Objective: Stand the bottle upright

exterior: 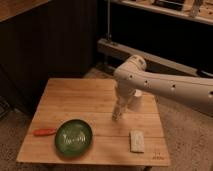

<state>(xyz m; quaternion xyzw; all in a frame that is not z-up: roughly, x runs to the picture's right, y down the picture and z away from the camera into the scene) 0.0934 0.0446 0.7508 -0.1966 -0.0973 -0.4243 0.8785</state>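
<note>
my white arm reaches in from the right and bends down so that my claw (118,113) hangs well above the middle of the light wooden slatted surface (75,95); whether it is released or clenched i cannot tell. only the claw's own fingers show at the claw tip. a plain white tapered cup (136,100) stands just behind the arm, a flat pale rectangular block (136,140) lies toward the front right, and a round green bowl (74,138) sits front left beside a small orange-red carrot-like object (44,132).
</note>
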